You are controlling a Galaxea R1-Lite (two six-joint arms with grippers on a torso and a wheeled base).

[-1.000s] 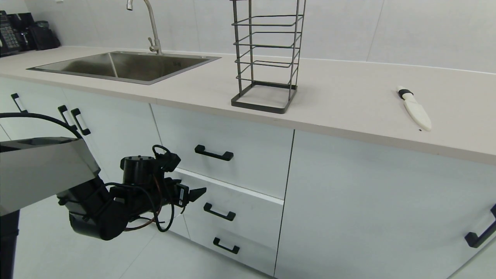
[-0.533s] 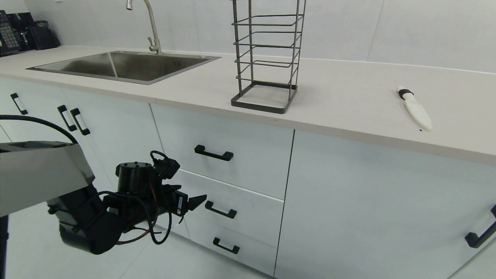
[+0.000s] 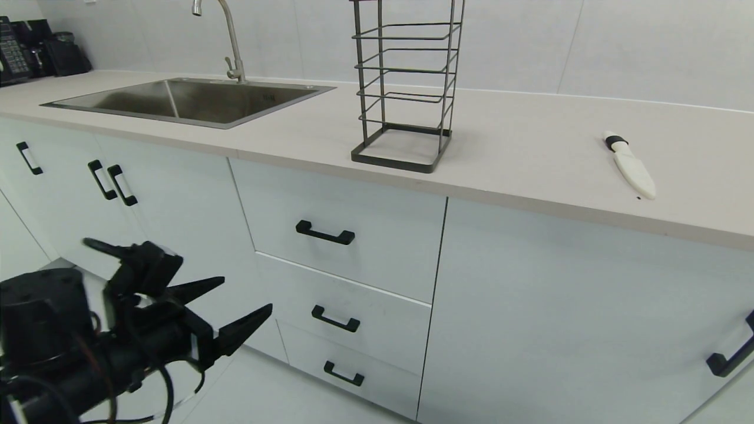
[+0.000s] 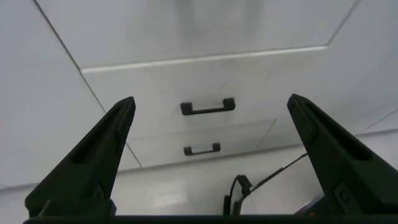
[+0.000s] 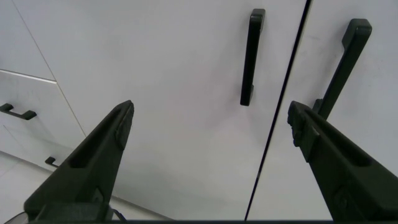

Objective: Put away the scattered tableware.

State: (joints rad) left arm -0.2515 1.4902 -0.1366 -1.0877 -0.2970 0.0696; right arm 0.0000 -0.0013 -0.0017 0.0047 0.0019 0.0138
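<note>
- The left gripper (image 3: 247, 293) is far below the rack (image 3: 392, 163) and to its left. Its fingers are wide apart and hold nothing. It may knock the drawers (image 3: 353, 282) if it rises carelessly.
- The knife (image 3: 631, 166) lies flat on the counter, well right of the rack. It is thin and could slip from a grasp.
- The right gripper (image 5: 210, 107) faces cupboard doors, spread wide and empty.

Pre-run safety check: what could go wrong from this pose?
1. Left gripper, open, sits low near the middle drawer handle; advancing could clip it.
2. The white utensil lies near the counter's front edge; a sloppy grasp might push it off.
3. Right gripper, open, faces a cabinet door handle; it may snag.
</note>
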